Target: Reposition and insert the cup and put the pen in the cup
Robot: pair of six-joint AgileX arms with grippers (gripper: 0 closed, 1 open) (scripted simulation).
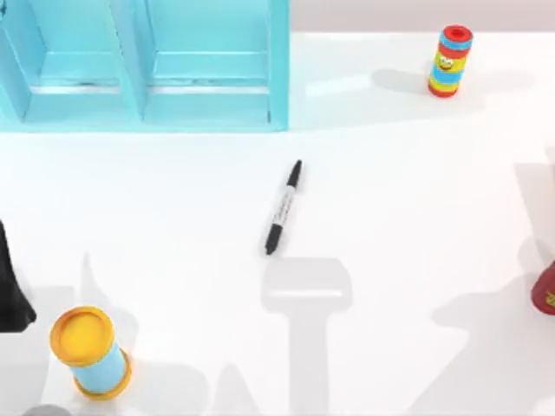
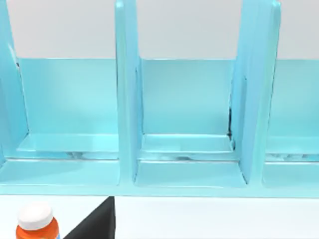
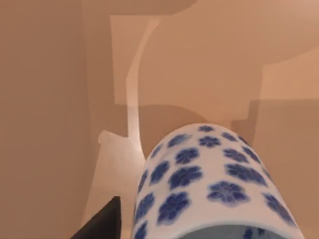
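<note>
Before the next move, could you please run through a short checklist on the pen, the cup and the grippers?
1. Pen lying flat mid-table, nothing touching it: ok.
2. Cup close before the right wrist camera: ok.
3. Cup gripped by the right arm: cannot tell.
4. Cup upright and ready for the pen: cannot tell.
5. Blue shelf compartments free of objects: ok.
6. Yellow-lidded cylinder and striped cylinder well away from the pen: ok.
</note>
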